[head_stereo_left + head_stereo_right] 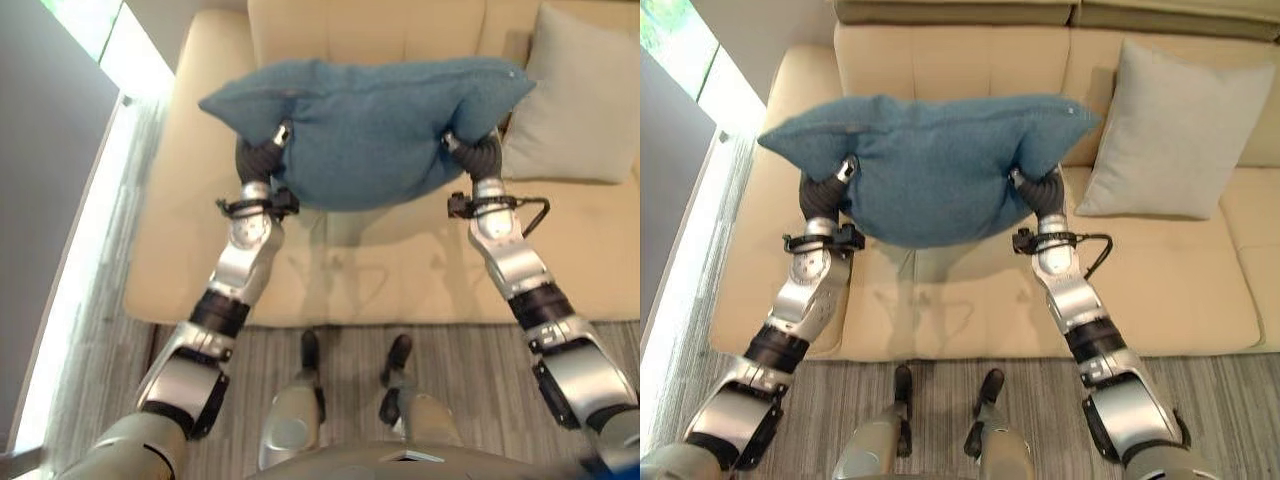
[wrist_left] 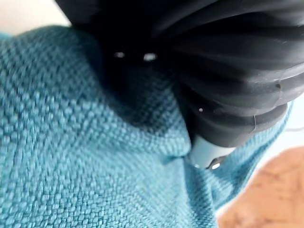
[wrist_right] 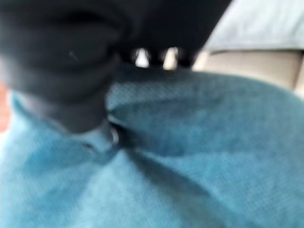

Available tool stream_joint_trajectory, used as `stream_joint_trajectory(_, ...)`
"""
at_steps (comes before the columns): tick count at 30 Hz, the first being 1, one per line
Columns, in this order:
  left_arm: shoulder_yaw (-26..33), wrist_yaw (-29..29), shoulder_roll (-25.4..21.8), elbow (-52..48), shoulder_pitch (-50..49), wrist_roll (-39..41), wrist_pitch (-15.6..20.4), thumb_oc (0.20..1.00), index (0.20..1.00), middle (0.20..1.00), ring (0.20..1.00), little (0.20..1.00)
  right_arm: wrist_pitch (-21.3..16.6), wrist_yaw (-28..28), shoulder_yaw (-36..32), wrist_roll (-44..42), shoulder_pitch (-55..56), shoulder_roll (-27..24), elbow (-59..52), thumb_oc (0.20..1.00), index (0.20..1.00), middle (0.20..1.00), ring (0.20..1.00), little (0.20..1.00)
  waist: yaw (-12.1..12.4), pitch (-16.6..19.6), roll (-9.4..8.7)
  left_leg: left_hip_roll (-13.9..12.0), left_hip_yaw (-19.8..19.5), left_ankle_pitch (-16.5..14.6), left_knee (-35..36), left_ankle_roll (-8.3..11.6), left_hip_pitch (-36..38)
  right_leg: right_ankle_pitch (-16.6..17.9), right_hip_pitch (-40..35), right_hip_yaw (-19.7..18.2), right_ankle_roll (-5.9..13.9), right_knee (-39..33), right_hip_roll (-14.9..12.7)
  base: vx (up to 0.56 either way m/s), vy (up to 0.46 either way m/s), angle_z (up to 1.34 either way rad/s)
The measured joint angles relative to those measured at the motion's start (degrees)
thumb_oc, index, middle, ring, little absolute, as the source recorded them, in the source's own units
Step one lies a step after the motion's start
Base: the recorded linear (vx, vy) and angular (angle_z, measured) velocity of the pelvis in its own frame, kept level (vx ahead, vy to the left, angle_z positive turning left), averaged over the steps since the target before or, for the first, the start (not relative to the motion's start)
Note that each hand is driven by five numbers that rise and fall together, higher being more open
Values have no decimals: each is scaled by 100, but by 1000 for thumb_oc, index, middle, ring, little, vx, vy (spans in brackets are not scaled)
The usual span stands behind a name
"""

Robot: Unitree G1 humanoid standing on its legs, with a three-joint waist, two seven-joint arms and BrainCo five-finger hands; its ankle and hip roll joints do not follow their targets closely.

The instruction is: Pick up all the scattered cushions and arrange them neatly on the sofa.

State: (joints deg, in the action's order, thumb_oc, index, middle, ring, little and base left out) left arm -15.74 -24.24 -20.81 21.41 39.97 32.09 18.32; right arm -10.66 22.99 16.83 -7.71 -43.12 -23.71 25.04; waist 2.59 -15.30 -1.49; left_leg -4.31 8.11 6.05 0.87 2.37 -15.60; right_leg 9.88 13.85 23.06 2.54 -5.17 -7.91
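Both our hands, left hand (image 1: 830,190) and right hand (image 1: 1032,190), pinch the blue cushion (image 1: 930,165) at opposite ends, long axis crosswise over the sofa (image 1: 940,300) seat.

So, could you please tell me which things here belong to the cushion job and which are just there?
Job: blue cushion, held up by left robot hand and right robot hand; grey cushion; sofa.
Just there: striped carpet; window.

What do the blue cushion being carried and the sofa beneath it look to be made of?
Blue square fabric cushion: coarse woven cloth, matte; the left wrist view shows a clear basket-like weave, and it sags softly, so likely loosely filled. Beige upholstered sofa: smooth, faintly sheened cover with stitched seams, possibly leather or leatherette; it could also be a fine fabric.
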Motion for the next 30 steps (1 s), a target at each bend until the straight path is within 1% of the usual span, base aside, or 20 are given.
stream_joint_trajectory(1, -3, -42, -20, 148, 236, 42, 16, 200, 200, 200, 200, 200, 0, 43, 4, -1, -240, -29, 101, 200, 200, 200, 200, 200, -14, -124, 38, 19, -36, 10, -1, -11, -49, 5, 28, 40, 4, 0, -20, -22, 67, 13)
stream_joint_trajectory(4, -11, -118, -80, 491, 747, 106, 46, 200, 200, 200, 200, 200, 4, 194, 88, -12, -752, -102, 356, 200, 200, 200, 200, 200, 7, -147, 55, 56, -63, 39, 10, -43, -350, 36, 319, 72, -15, 1, -31, 1, 60, 9)
stream_joint_trajectory(6, -23, -118, -205, 543, 811, 110, 139, 200, 200, 200, 200, 200, 5, 258, 219, -49, -854, -108, 377, 200, 200, 200, 200, 200, 10, -161, 64, 75, -73, 41, 113, -45, -402, 38, 413, 43, -18, 1, -69, -11, 80, 6)
stream_joint_trajectory(7, -105, -117, -243, 1041, 1189, 219, 268, 200, 200, 200, 200, 200, -7, 287, 415, -55, -1178, -123, 699, 200, 200, 200, 200, 200, 16, -162, 63, 91, -85, 42, 110, -46, -570, 38, 574, 35, -17, 1, -88, -12, 41, 4)
stream_joint_trajectory(8, -125, -117, -248, 1226, 1343, 345, 266, 200, 200, 200, 200, 200, 0, 302, 466, -57, -1333, -147, 860, 200, 200, 200, 200, 200, -3, -169, 61, 98, -80, 46, 109, -49, -664, 38, 662, 18, -17, 1, -95, -3, 47, 4)
stream_joint_trajectory(13, -231, -117, -240, 1558, 1409, 554, 276, 200, 200, 200, 200, 200, 5, 445, 711, -47, -1344, -127, 1031, 200, 200, 200, 200, 200, -38, -173, 60, 119, -84, 49, 113, -52, -800, 40, 808, -27, -17, 1, -121, 0, 7, 0)
stream_joint_trajectory(18, -209, -117, -265, 1591, 1425, 557, 333, 200, 200, 200, 200, 200, 4, 530, 788, 66, -1389, -108, 1026, 200, 200, 200, 200, 200, -101, -168, 51, 118, -69, 48, 108, -52, -911, 41, 951, -61, -16, 2, -121, 5, 28, -4)
stream_joint_trajectory(20, -201, -117, -334, 1591, 1436, 558, 377, 200, 200, 200, 200, 200, 1, 548, 847, 197, -1459, -104, 1036, 200, 200, 200, 200, 200, -153, -174, 38, 120, -55, 48, 107, -52, -953, 43, 1011, -135, -13, 2, -122, -13, 21, -6)
stream_joint_trajectory(23, -199, -123, -438, 1592, 1544, 558, 384, 200, 200, 200, 200, 200, 4, 594, 865, 247, -1598, -108, 1037, 200, 200, 200, 200, 200, -158, -174, 20, 125, -9, 48, 100, -52, -1054, 62, 1139, -199, -17, 2, -121, 7, 14, -9)
stream_joint_trajectory(24, -202, -125, -480, 1653, 1696, 557, 384, 401, 401, 401, 401, 401, 7, 650, 869, 252, -1731, -105, 1108, 200, 200, 200, 200, 200, -170, -173, 18, 120, -5, 48, 101, -52, -1132, 76, 1225, -200, -23, 2, -120, 3, 3, -7)
stream_joint_trajectory(25, -210, -129, -482, 1844, 1924, 557, 384, 1000, 1000, 1000, 1000, 1000, 16, 659, 883, 266, -1915, -97, 1253, 200, 200, 200, 200, 200, -169, -173, 18, 115, -5, 49, 100, -53, -1207, 108, 1314, -208, -26, 2, -114, -3, -4, -7)
stream_joint_trajectory(26, -213, -146, -492, 1988, 2118, 557, 384, 1000, 1000, 1000, 1000, 1000, 30, 664, 914, 282, -2104, -102, 1374, 250, 250, 250, 250, 250, -174, -172, 16, 119, 2, 70, 93, -79, -1286, 138, 1393, -222, -25, 1, -111, 1, -17, -5)
stream_joint_trajectory(27, -234, -228, -513, 2149, 2335, 556, 382, 1000, 1000, 1000, 1000, 1000, 47, 680, 953, 285, -2345, -94, 1565, 611, 611, 611, 611, 611, -176, -171, 15, 123, 13, 101, 90, -86, -1351, 170, 1459, -230, -21, 1, -111, 7, -18, -4)
stream_joint_trajectory(29, -416, -352, -573, 2909, 3064, 561, 328, 1000, 1000, 1000, 1000, 1000, 150, 705, 1270, 282, -3149, 30, 2329, 1000, 1000, 1000, 1000, 1000, -183, -169, 1, 116, 25, 154, 86, -77, -1485, 225, 1600, -276, -48, 1, -107, 0, 0, 0)
stream_joint_trajectory(30, -460, -409, -599, 3095, 3446, 561, 252, 1000, 1000, 1000, 1000, 1000, 200, 715, 1394, 252, -3591, 112, 2691, 1000, 1000, 1000, 1000, 1000, -174, -168, -1, 106, 20, 194, 80, -77, -1592, 245, 1701, -278, -54, 1, -105, 0, 0, 0)
